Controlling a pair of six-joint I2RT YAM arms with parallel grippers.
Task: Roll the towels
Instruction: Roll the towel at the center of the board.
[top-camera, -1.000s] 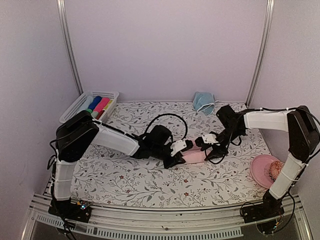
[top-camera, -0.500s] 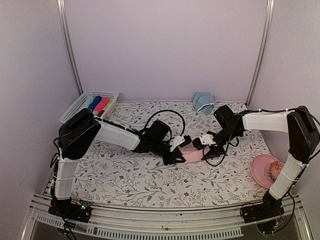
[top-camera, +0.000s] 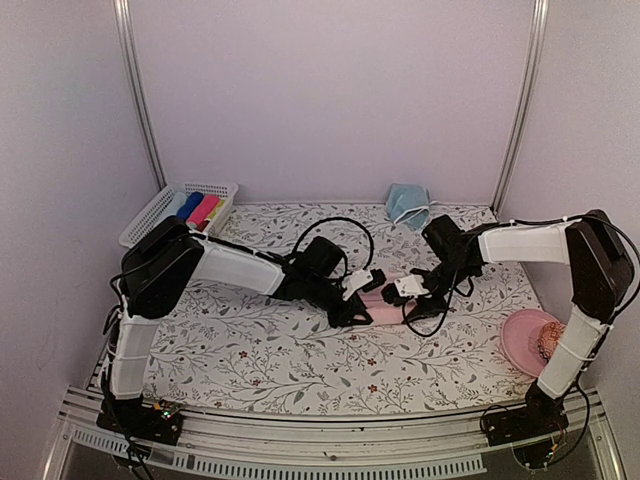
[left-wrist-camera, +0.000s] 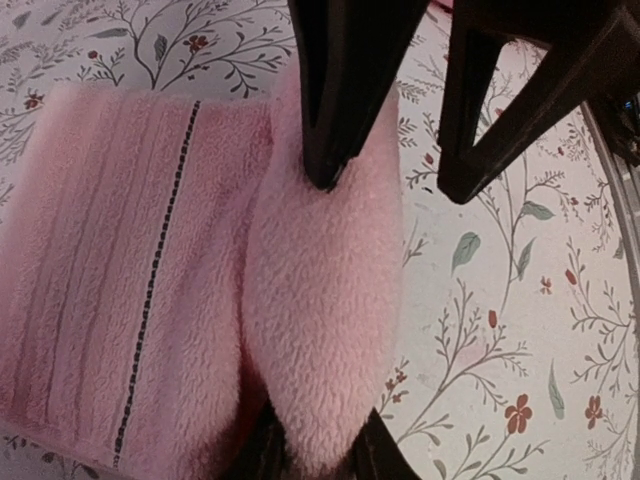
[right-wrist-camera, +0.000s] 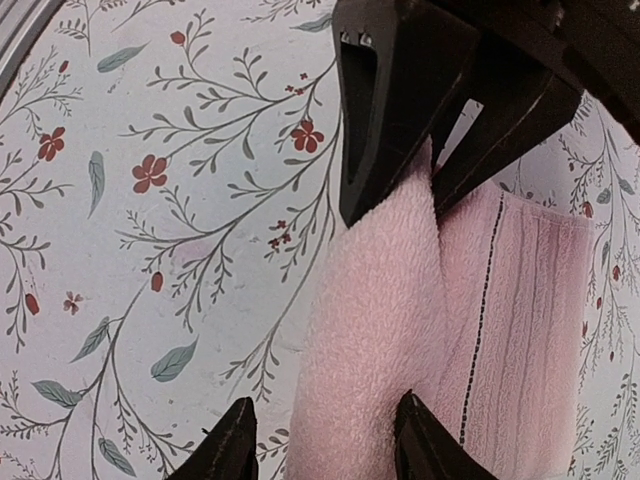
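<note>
Two towels: left tool clenches pink towel, right tool released; blue towel apart.

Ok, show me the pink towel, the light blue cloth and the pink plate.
pink towel (left-wrist-camera: 320, 290): left wrist view, rolled fold
light blue cloth (top-camera: 407, 204): top view, its middle
pink plate (top-camera: 516, 338): top view, left rim

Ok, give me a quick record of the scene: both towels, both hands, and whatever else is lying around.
pink towel: centre, between the hands, one edge folded up into a soft ridge, not yet rolled
blue towel: crumpled at the back, no hand on it
left hand: shut on the pink towel's ridge
right hand: open, straddling the ridge's other end
basket: back left, holds cloth tubes
pink plate: front right
</note>
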